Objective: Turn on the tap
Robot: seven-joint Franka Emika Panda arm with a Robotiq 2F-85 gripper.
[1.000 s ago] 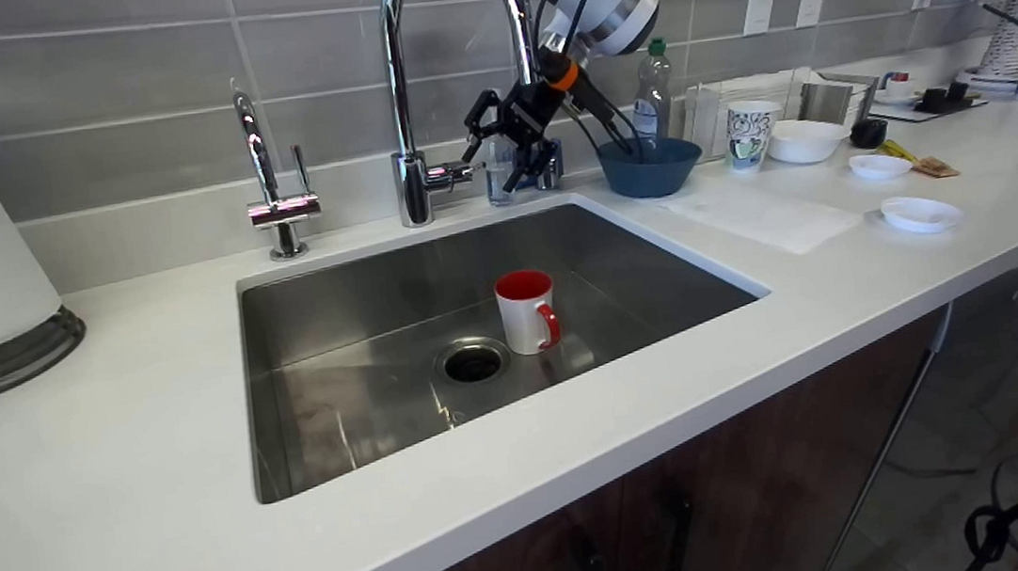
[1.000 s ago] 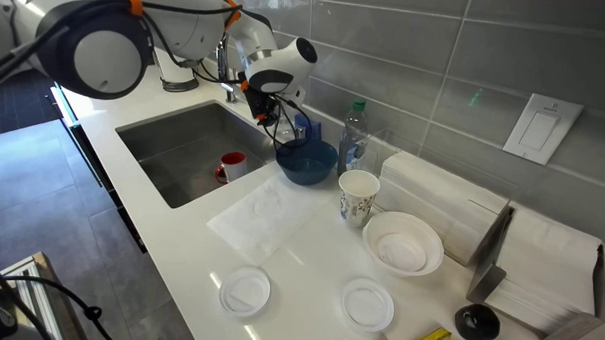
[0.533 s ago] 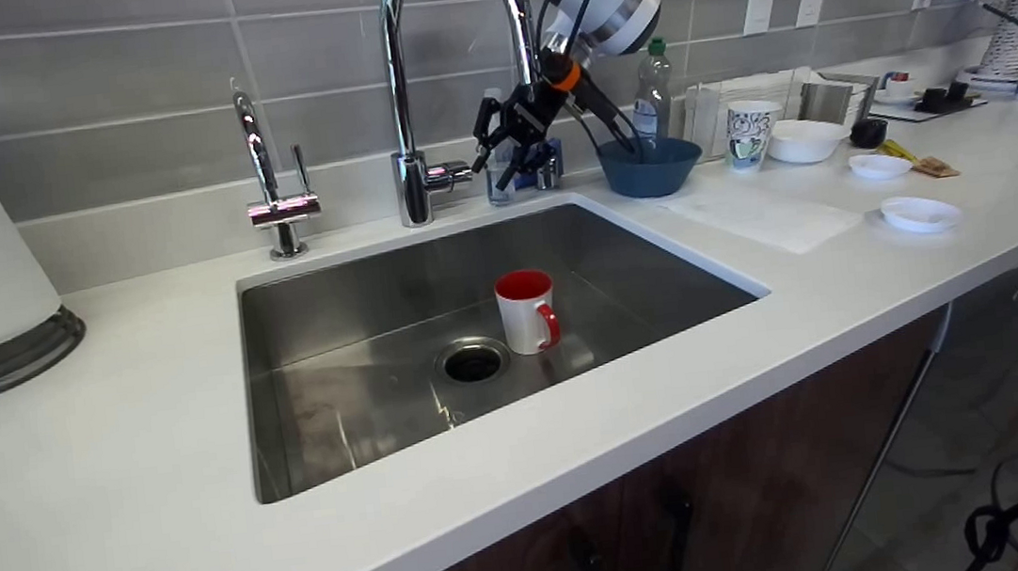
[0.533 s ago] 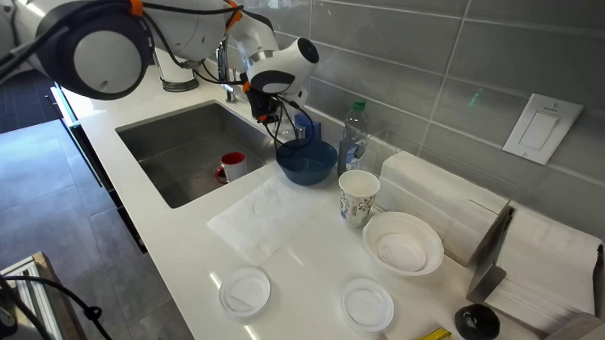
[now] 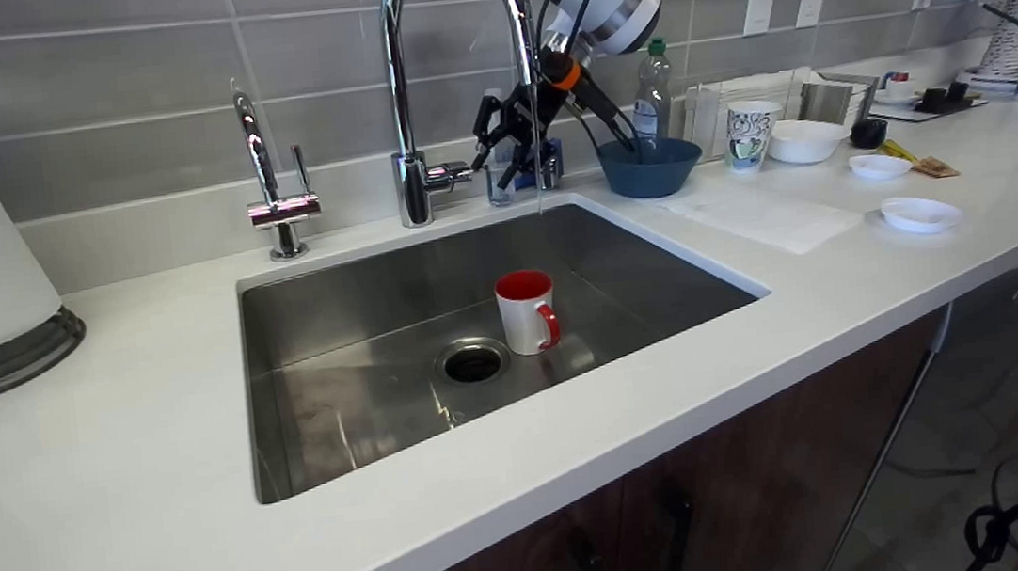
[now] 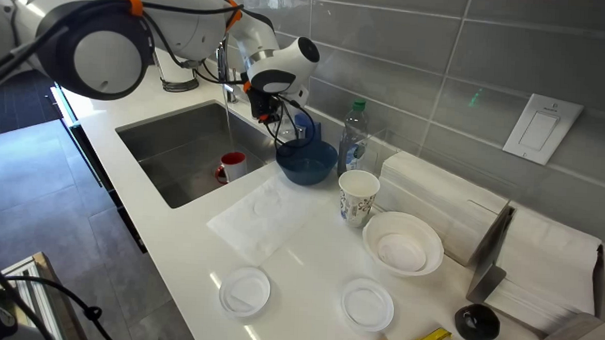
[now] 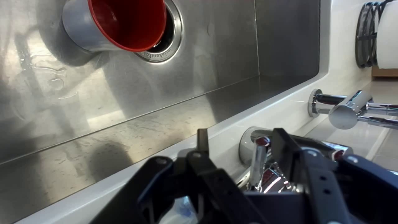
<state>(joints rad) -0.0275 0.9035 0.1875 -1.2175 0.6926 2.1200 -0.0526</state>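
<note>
The tap is a tall chrome gooseneck behind the sink. A thin stream of water falls from its spout into the sink; it also shows in an exterior view. My gripper is right of the tap's base, beside the side lever. In the wrist view my gripper is open, its fingers apart. The lever shows between the fingers, nearer the right one; I cannot tell if they touch. The tap's base is just beyond. My gripper is partly hidden by the arm in an exterior view.
A white mug with red inside stands in the sink beside the drain. The small tap stands to the left. A blue bowl and a green-capped bottle stand to the right, near the arm. Wall tiles rise behind.
Water has begun to flow from the tap's spout. My gripper has shifted slightly right, and its fingers look closer together than a second ago. The lever's tip is now hidden in an exterior view.
</note>
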